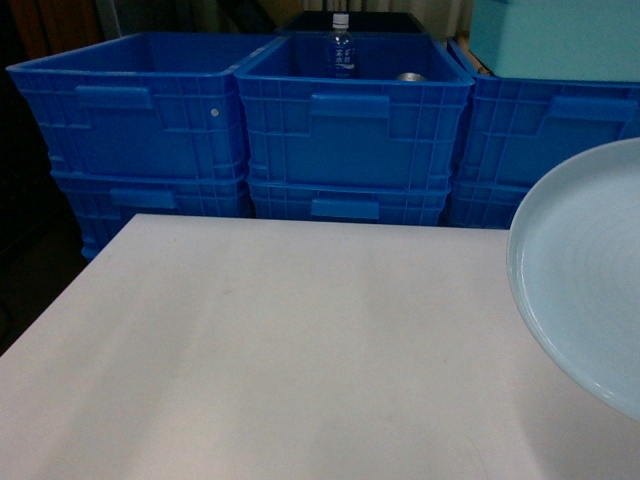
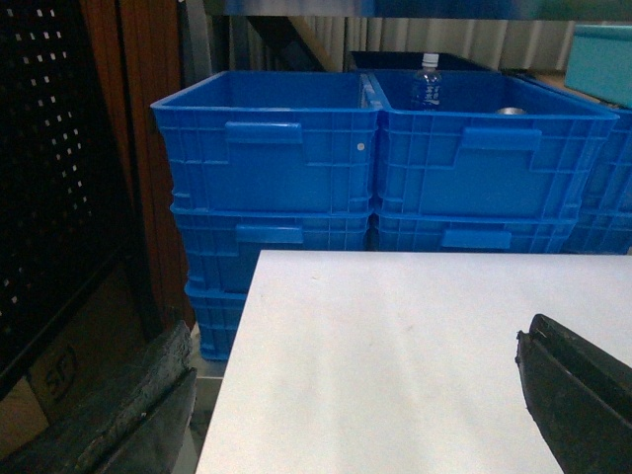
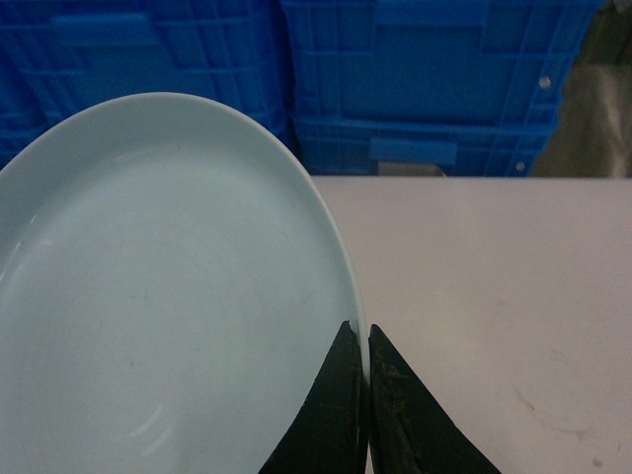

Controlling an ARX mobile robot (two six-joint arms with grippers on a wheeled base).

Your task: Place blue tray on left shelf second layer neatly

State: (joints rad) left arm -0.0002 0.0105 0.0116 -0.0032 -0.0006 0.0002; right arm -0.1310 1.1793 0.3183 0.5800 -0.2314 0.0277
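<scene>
**Tray gripped, shelf not yet in sight**

I have the blue tray (image 3: 168, 296) pinched at its rim by the right gripper (image 3: 366, 395), raised over the white table (image 1: 260, 350). The left gripper (image 2: 578, 395) looks idle; I cannot tell its state. Carrying and placing remain.

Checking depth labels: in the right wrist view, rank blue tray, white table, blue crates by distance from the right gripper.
1. Blue tray: rim clamped in the right gripper, spreading left.
2. White table: below and to the right of the tray.
3. Blue crates: stacked beyond the table's far edge.
</scene>
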